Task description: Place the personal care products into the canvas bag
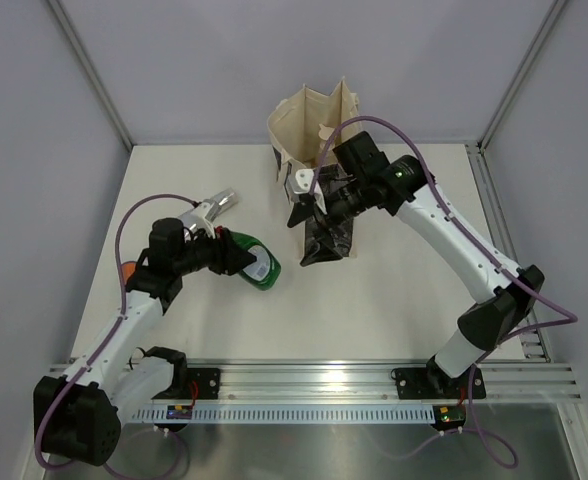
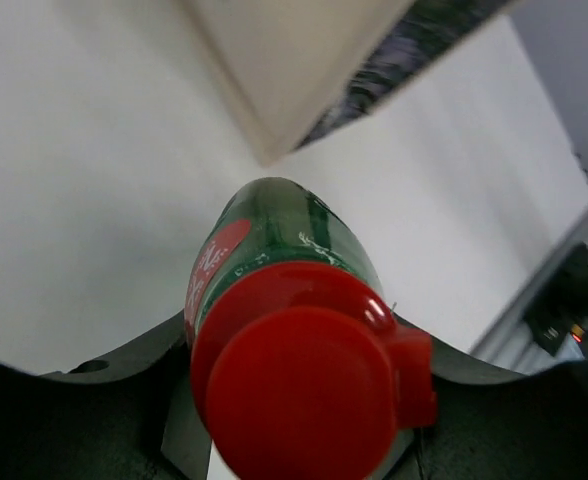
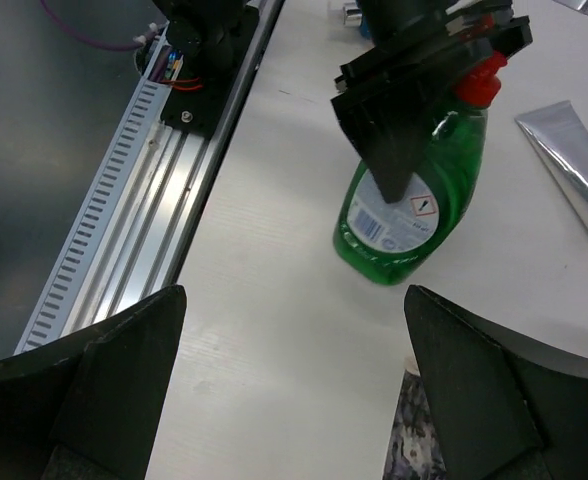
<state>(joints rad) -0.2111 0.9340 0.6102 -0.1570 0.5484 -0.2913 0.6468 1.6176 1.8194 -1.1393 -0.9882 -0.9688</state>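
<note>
left gripper (image 1: pixel 232 252) is clamped on the green red-capped bottle (image 1: pixel 259 268), jaws narrow on the shoulder just below the cap, body sticking out ahead of the fingers. bottle is left of the canvas bag (image 1: pixel 309 120), well short of its mouth. can't tell if its base is on the table (image 1: pixel 394 300) or just off it. right gripper (image 1: pixel 312 205) is spread wide, holding nothing, moving at the bag's near side by the rim. contact with the cloth isn't clear. silver tube (image 1: pixel 219 203) lies just past the left gripper on the far side.

risks as i read it:
- grip is high on the bottle and the heavy end is free, so it could swing or slip in the jaws on the lift.
- bag is tall and soft. a low approach would catch the rim and fold or tip it.
- right arm crowds the mouth, so the two arms could clash over the bag.
- a release from too high could topple the bag.
</note>
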